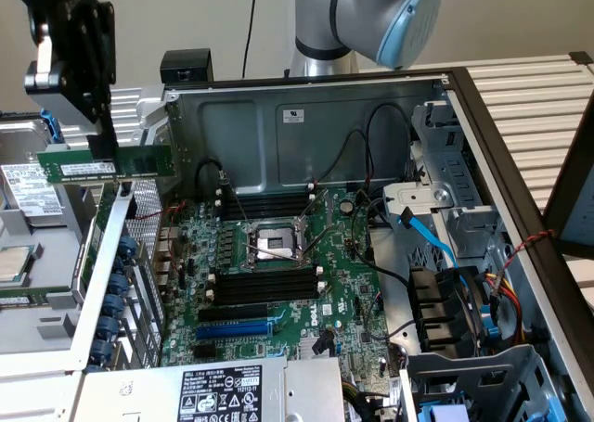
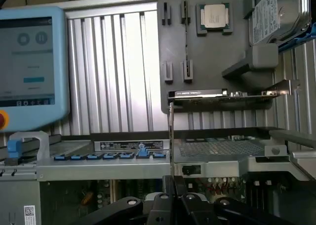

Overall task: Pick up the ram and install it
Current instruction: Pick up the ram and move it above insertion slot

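In the exterior view, the ram (image 1: 111, 166), a long green stick with a white label, hangs level in the air above the case's left wall, at the exterior view's upper left. My black gripper (image 1: 101, 147) is shut on its top edge near the middle. In the wrist view the ram (image 2: 171, 136) appears edge-on as a thin line rising from between my gripper's (image 2: 172, 188) fingers. The motherboard (image 1: 343, 283) lies in the open case, with long black memory slots (image 1: 264, 287) beside the CPU socket (image 1: 274, 246), lower and to the exterior view's right of the ram.
A blue expansion slot (image 1: 232, 329) sits below the memory slots. Cables (image 1: 422, 232) and drive bays (image 1: 455, 320) crowd the case's right side. A grey tray holds a CPU (image 2: 213, 16), a hard drive (image 2: 276, 12) and a card (image 2: 222, 94). A teach pendant (image 2: 29, 62) stands nearby.
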